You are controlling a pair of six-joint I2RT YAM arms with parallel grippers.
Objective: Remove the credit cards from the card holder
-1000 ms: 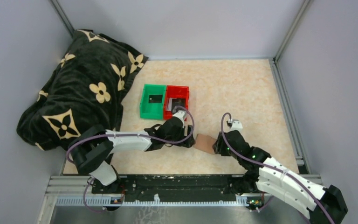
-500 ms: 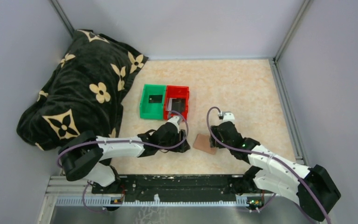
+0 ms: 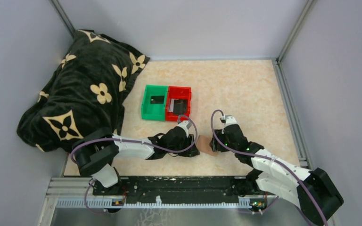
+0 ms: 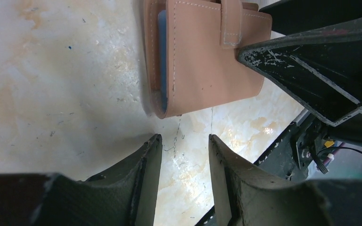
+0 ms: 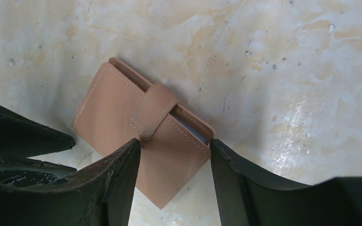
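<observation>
The tan card holder (image 3: 206, 147) lies flat on the table, folded shut with its strap across the front (image 5: 153, 110); a blue lining edge shows in its slit (image 4: 162, 52). My left gripper (image 4: 183, 141) is open just short of the holder's near edge, nothing between its fingers. My right gripper (image 5: 173, 143) is open wide over the holder's corner, one fingertip (image 5: 217, 150) beside its edge. The two grippers (image 3: 197, 150) (image 3: 214, 145) face each other across it. A dark credit card (image 3: 157, 99) lies in the green bin and a grey one (image 3: 176, 106) in the red bin.
The green bin (image 3: 143, 103) and red bin (image 3: 190, 100) stand side by side behind the grippers. A black flowered blanket (image 3: 75, 89) fills the left of the table. Grey walls enclose the table on three sides.
The right gripper opened and shifted a little; the card holder now lies flat between the arms. The left gripper drew back, then came right to the holder with its jaws narrowing.
</observation>
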